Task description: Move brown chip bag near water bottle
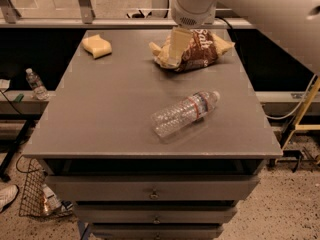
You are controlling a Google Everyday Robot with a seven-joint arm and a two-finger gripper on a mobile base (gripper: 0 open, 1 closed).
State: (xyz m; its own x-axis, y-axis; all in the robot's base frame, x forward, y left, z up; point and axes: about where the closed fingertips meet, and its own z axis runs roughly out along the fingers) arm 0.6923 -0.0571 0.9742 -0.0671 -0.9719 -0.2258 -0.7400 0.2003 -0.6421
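gripper [173, 48] low over far-side brown chip bag [197, 51], at its left end, seemingly lining up a grab | grip: cannot tell | water bottle [185, 113] lies near-centre, well apart

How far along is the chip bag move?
Done: nothing for certain yet. The gripper is at the brown chip bag, over its left half. In hand: seemingly the approach, though whether the gripper is open or closed on the bag cannot be told. Left: the whole carry, and the grasp if not yet made. The bag lies at the far edge of the table, apart from the water bottle, which lies on its side nearer the front.
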